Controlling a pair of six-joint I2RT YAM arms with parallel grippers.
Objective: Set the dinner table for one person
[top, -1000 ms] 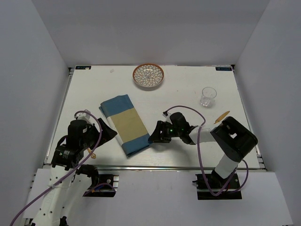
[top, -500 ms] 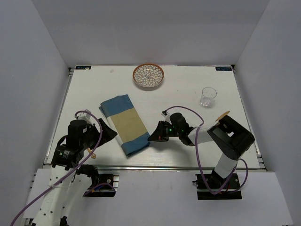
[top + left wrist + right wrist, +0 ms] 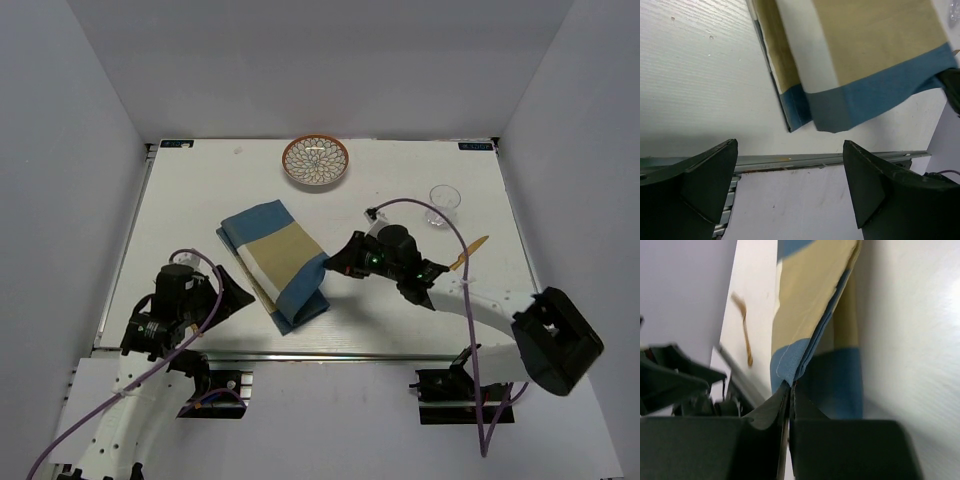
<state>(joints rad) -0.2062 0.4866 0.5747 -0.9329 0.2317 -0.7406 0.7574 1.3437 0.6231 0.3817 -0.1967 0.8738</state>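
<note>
Pinching blue corner of striped placemat [image 3: 268,252] in clenched right gripper [image 3: 337,268], raised off dinner table [image 3: 190,190] mid-frame, with left gripper [image 3: 234,291] gaping lower left, plate [image 3: 315,160] top centre, glass [image 3: 443,205] and wooden utensil [image 3: 471,250] right, none touching the cloth.

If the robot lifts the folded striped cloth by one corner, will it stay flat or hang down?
Probably floppy: the corner in the right pincer is raised while the rest of the cloth lies on the table. It seems light, since a thin pinch lifts it. The folded layers may spread apart.
</note>
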